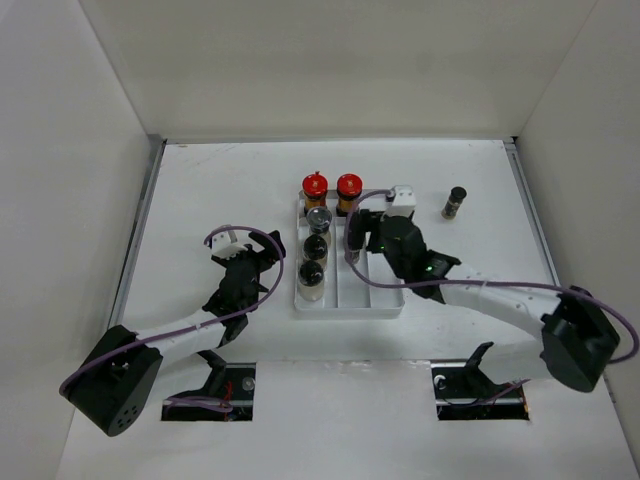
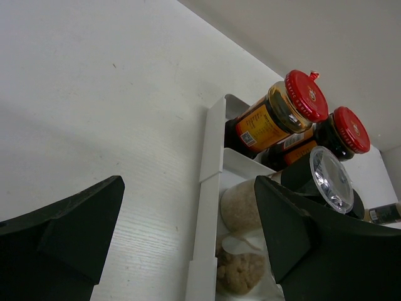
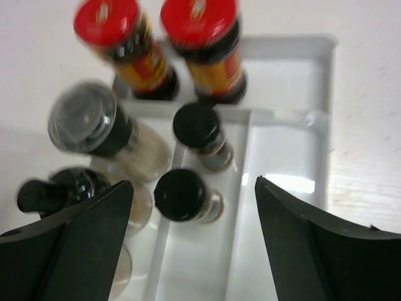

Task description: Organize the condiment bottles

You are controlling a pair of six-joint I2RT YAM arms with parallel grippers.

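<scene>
Two red-capped amber bottles [image 1: 315, 187] [image 1: 348, 187] stand in the far section of the white divided tray [image 1: 385, 300]. Three pale bottles [image 1: 319, 218] [image 1: 316, 247] [image 1: 311, 277] fill its left column. In the right wrist view two slim dark black-capped bottles [image 3: 199, 128] [image 3: 182, 194] stand in the middle column. A third slim dark bottle [image 1: 455, 202] stands on the table, right of the tray. My right gripper [image 1: 356, 240] [image 3: 193, 183] is open above the middle column and holds nothing. My left gripper [image 1: 262, 262] [image 2: 188, 185] is open and empty, just left of the tray.
White walls enclose the table on the left, back and right. In the left wrist view the tray's left wall [image 2: 210, 182] lies between my fingers, with the red-capped bottles [image 2: 294, 103] beyond. The tray's right column [image 3: 294, 182] holds nothing.
</scene>
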